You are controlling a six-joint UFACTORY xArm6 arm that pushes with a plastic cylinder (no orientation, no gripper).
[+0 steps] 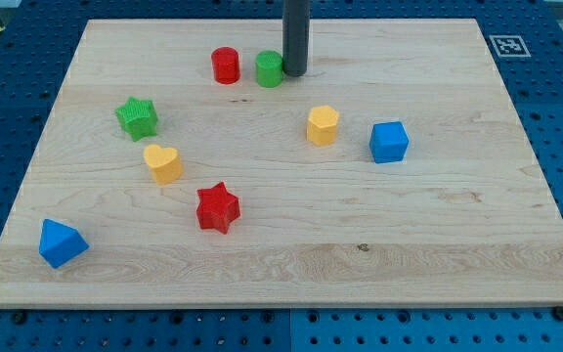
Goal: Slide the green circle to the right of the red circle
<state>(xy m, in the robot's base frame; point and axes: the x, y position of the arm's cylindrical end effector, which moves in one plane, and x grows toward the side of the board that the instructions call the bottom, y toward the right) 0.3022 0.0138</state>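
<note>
The green circle (269, 69) stands near the view's top, just right of the red circle (226, 66), with a small gap between them. My dark rod comes down from the view's top edge. My tip (294, 74) rests on the board right against the green circle's right side.
The wooden board (457, 235) lies on a blue pegboard table. A green star (137, 117), a yellow heart (163, 163), a red star (217, 207) and a blue triangle-like block (62, 242) lie at the left. A yellow hexagon (323, 125) and a blue cube (389, 142) lie at the right.
</note>
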